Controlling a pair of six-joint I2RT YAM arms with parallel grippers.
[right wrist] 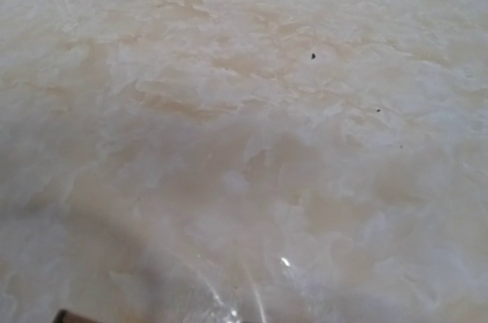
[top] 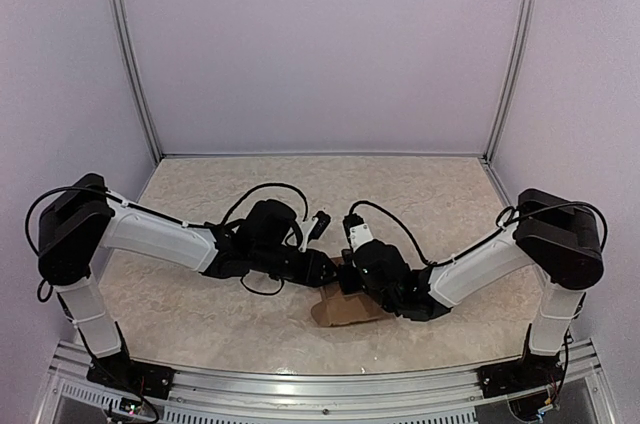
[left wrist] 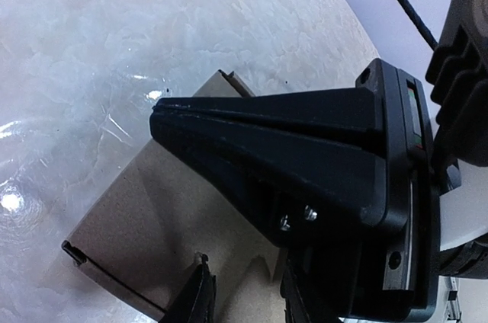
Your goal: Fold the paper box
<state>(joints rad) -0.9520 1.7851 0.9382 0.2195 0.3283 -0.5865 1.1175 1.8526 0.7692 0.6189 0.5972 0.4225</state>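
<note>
The paper box (top: 345, 306) is brown cardboard lying on the table at the near centre, partly under both grippers. In the left wrist view its flat panel (left wrist: 145, 209) has a folded edge at the lower left. My left gripper (left wrist: 244, 286) hovers over that panel with its fingers apart and nothing between them; it also shows in the top view (top: 327, 266). My right gripper (left wrist: 158, 106) reaches across the box with its jaws pressed together into a wedge; whether they pinch cardboard is hidden. It meets the left one in the top view (top: 343, 272). The right wrist view shows no fingers.
The beige marbled table (top: 200, 314) is walled by pale panels. The right wrist view shows bare tabletop (right wrist: 244, 110) and a small brown corner (right wrist: 67, 315) at the bottom left. Black cables (top: 270, 189) loop above both wrists.
</note>
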